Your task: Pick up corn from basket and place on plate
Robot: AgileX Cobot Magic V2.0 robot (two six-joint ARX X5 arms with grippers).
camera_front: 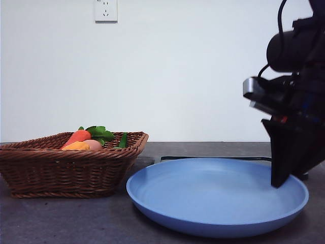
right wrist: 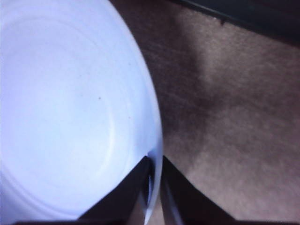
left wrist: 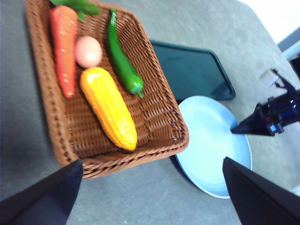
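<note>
The corn (left wrist: pixel 108 108) is seen lying in the basket (left wrist: pixel 166 119), beside a carrot (left wrist: pixel 64 48), an egg (left wrist: pixel 88 51) and a green pepper (left wrist: pixel 123 62). The left hand (left wrist: pixel 152 197) is held spread above the basket. The plate's (right wrist: pixel 155 126) rim is pinched by the right hand (right wrist: pixel 153 180) on the surface (right wrist: pixel 229 117).

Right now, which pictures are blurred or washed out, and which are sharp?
Left wrist view: corn and basket are sharp. Right wrist view: soft, the plate washed out pale. Front view: clear, but the right gripper is a dark silhouette.
</note>
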